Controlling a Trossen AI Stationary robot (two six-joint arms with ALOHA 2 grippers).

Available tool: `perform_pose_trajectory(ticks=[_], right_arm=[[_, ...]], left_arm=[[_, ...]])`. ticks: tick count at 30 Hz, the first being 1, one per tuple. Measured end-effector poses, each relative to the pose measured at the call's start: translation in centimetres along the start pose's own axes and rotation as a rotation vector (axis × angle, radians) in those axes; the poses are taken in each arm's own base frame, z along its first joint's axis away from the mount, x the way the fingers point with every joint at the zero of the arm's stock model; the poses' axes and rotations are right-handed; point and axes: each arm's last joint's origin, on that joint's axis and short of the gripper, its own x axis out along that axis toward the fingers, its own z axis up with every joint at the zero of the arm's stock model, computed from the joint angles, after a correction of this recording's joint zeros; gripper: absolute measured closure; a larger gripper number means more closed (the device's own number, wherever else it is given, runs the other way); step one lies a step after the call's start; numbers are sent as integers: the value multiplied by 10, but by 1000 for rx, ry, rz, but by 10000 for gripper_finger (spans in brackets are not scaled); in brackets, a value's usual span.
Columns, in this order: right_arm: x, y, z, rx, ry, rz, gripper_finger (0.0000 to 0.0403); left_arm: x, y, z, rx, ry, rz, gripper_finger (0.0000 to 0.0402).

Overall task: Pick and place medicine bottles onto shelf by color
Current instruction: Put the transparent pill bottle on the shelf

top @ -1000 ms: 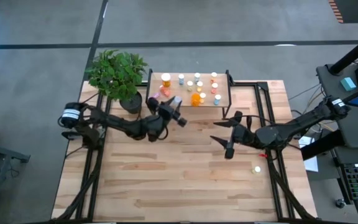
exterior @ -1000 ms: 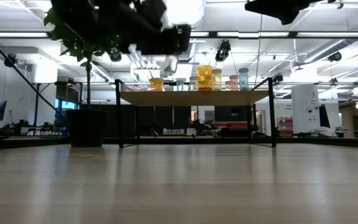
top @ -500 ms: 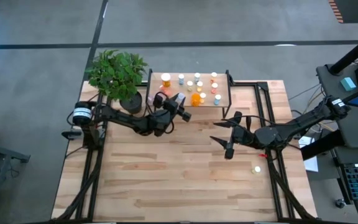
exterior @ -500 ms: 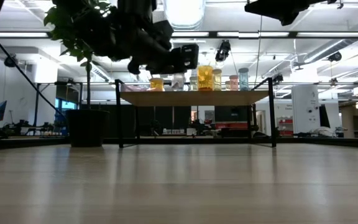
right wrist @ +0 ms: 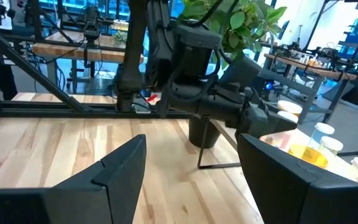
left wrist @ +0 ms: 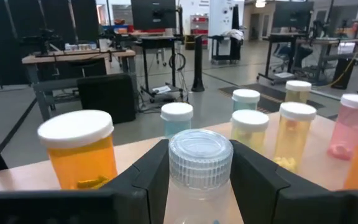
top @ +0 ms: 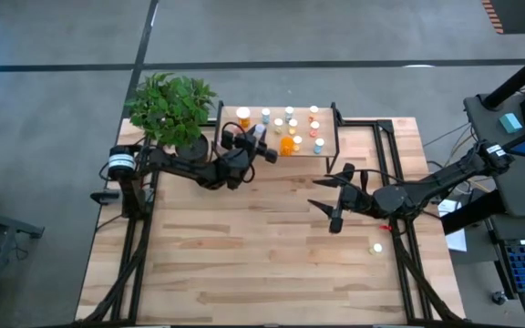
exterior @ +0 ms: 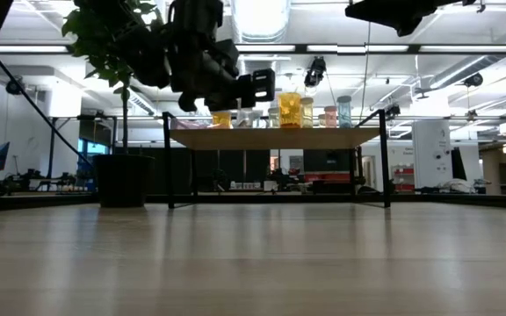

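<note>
Wooden table [top: 244,246]: potted plant [top: 171,111], shelf [top: 328,144] with capped bottles [top: 292,128], one small bottle [top: 377,248] apart

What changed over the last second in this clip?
The left gripper, shut on a clear-capped bottle, carried it from beside the shelf to over the shelf's left part. The right gripper stayed open above the table; the shelved bottles and the table's stray bottle did not move.

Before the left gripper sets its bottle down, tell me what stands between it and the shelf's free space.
The left gripper holds a clear-capped bottle at the shelf edge. An orange bottle and a white-capped bottle stand just ahead, beside its path.
</note>
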Motion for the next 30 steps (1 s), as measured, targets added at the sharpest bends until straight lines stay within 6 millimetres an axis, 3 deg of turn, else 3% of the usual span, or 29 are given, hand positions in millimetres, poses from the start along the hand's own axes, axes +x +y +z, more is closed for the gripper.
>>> perform_pose_trajectory(ticks=[30], right_arm=[[0, 1, 0, -7, -2, 17, 149]], left_arm=[[8, 4, -5, -90, 4, 23, 276]])
